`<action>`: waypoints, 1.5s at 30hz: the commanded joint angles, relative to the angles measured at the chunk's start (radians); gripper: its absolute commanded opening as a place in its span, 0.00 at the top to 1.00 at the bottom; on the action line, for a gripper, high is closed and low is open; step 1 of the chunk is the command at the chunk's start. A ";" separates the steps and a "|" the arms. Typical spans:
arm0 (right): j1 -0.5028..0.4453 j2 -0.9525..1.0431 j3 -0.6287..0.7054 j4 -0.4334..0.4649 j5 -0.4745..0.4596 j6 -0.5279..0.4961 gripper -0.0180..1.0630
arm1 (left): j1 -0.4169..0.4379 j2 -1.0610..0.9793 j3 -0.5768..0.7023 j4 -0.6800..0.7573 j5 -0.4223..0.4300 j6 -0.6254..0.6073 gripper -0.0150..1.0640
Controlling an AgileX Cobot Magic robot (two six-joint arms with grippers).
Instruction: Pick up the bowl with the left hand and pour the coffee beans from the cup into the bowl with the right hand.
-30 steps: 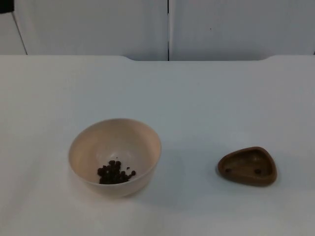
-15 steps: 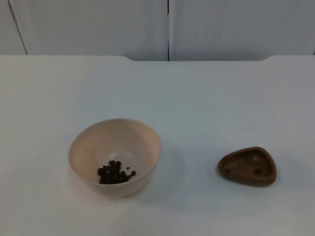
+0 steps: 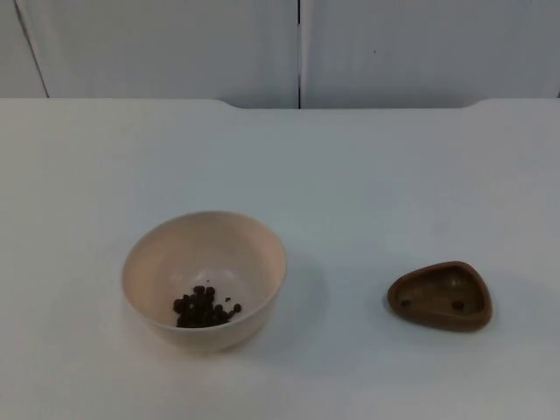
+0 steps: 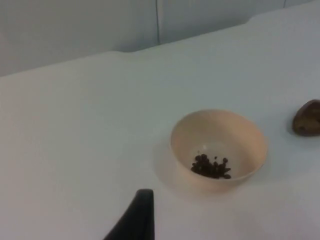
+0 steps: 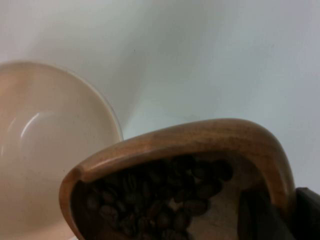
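Observation:
In the top view a cream bowl [image 3: 204, 278] stands on the table with a small heap of coffee beans [image 3: 206, 308] inside. To its right the brown wooden cup [image 3: 440, 296] sits on the table holding two beans. From the left wrist view the bowl [image 4: 218, 148] and its beans [image 4: 211, 166] are well ahead of my left gripper [image 4: 137, 222], with the cup [image 4: 306, 118] beyond. The right wrist view disagrees: the cup [image 5: 175, 150] is heaped with beans [image 5: 165, 195], right against my right gripper [image 5: 285, 215] and next to an empty-looking bowl [image 5: 45, 150].
The white table [image 3: 367, 175] runs back to the grey partition wall [image 3: 175, 44], which has a dark vertical seam [image 3: 299, 52].
A dark bit of the left arm at the upper left corner of the top view has gone out of sight. Bowl, beans and cup have not moved.

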 commanded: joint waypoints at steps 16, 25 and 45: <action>-0.004 -0.117 0.041 0.008 0.194 -0.009 0.41 | 0.002 -0.090 0.092 0.066 0.047 -0.085 0.02; -0.004 -0.117 0.117 0.004 0.201 0.010 0.41 | 0.002 -0.090 0.092 0.068 0.047 -0.081 0.02; -0.004 -0.117 0.117 -0.002 0.201 0.017 0.23 | 0.002 -0.090 0.092 0.068 0.047 -0.079 0.02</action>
